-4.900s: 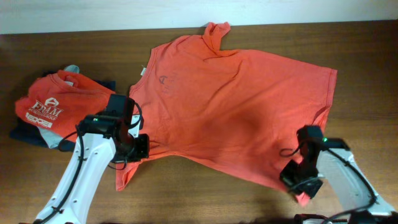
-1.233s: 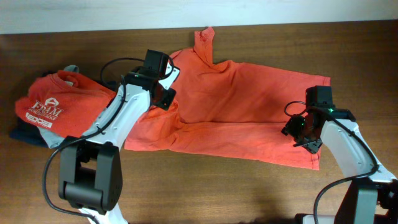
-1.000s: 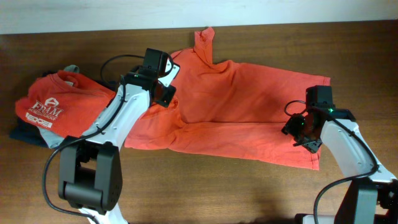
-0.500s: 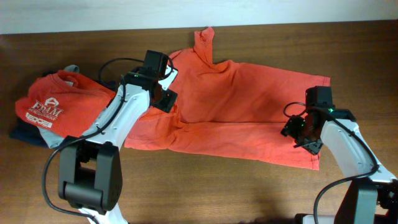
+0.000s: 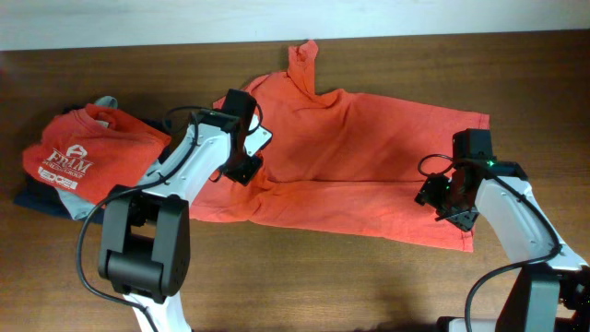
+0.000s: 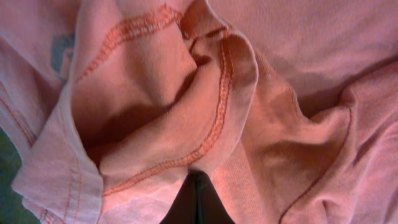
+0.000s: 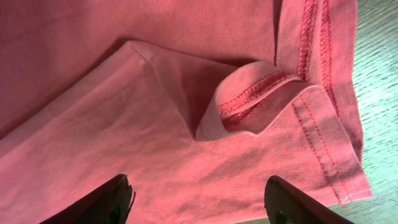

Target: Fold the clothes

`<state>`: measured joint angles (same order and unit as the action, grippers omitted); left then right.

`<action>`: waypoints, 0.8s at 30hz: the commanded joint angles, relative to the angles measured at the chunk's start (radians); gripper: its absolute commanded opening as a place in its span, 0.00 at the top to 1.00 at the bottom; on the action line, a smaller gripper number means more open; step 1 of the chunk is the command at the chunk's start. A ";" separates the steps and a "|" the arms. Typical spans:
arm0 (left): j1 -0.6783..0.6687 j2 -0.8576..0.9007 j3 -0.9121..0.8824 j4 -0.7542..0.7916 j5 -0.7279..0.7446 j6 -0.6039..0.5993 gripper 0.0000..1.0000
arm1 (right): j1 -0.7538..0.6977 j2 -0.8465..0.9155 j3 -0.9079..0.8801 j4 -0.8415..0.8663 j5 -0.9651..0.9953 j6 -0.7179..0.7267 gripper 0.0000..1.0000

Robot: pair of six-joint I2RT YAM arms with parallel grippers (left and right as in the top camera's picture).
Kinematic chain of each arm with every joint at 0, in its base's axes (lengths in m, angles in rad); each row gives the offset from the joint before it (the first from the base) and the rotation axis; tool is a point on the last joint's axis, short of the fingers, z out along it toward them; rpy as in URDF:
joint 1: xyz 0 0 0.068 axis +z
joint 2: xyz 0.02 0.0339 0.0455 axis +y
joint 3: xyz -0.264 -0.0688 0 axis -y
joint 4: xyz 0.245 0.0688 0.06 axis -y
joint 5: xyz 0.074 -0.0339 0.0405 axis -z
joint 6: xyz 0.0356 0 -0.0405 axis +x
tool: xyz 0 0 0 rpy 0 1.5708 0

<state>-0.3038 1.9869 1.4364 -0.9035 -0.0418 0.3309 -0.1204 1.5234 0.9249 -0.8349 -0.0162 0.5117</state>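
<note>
Coral-red short-sleeved cotton T-shirt [image 5: 369, 152] lies folded lengthwise across the middle of the brown wooden counter [image 5: 304, 286], one sleeve pointing to the far edge. The left hand [image 5: 245, 166] is closed tight at the shirt's left end, a bunched stitched hem at its tips; whether it pinches cloth cannot be told. The right hand [image 5: 442, 196] is spread wide over the right hem corner, holding nothing. A red white-printed tee [image 5: 83, 152] tops a pile at the left.
</note>
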 commanded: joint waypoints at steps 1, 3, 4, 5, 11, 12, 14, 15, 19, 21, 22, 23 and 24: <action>0.002 0.003 -0.031 -0.003 0.012 -0.031 0.99 | -0.005 -0.009 0.018 -0.003 -0.002 -0.007 0.26; 0.002 0.008 -0.067 0.016 0.013 -0.031 0.99 | -0.005 -0.009 0.018 -0.003 -0.002 -0.007 0.26; 0.002 0.010 -0.083 0.029 0.012 -0.031 0.99 | -0.005 -0.009 0.018 -0.003 -0.002 -0.007 0.26; 0.002 0.010 -0.098 0.043 0.013 -0.031 0.99 | -0.005 -0.009 0.018 -0.003 -0.002 -0.007 0.26; 0.002 0.010 -0.120 0.142 -0.045 -0.031 0.99 | -0.005 -0.009 0.018 0.001 -0.002 -0.007 0.26; 0.002 0.010 -0.120 0.175 -0.079 -0.031 0.99 | -0.005 -0.009 0.018 0.002 -0.002 -0.007 0.26; 0.002 0.010 -0.120 0.229 -0.125 -0.031 0.99 | -0.005 -0.009 0.018 0.001 -0.002 -0.007 0.26; 0.002 0.010 -0.119 0.265 -0.143 -0.031 0.99 | -0.005 -0.009 0.018 0.001 -0.002 -0.007 0.26; 0.001 0.010 -0.119 0.337 -0.184 -0.031 0.99 | -0.005 -0.009 0.018 0.001 -0.002 -0.007 0.26; 0.001 0.010 -0.119 0.377 -0.219 -0.031 0.99 | -0.005 -0.009 0.018 0.002 -0.001 -0.007 0.26; 0.001 0.010 -0.119 0.405 -0.248 -0.030 0.99 | -0.005 -0.009 0.018 0.003 0.002 -0.007 0.27; 0.001 0.010 -0.119 0.428 -0.269 -0.031 0.99 | -0.005 -0.009 0.018 0.004 0.002 -0.007 0.26; 0.001 0.010 -0.117 0.455 -0.285 -0.031 0.99 | -0.005 -0.009 0.018 0.005 0.002 -0.007 0.26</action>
<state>-0.3038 1.9884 1.3190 -0.4999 -0.2272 0.3103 -0.1204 1.5234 0.9253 -0.8330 -0.0166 0.5110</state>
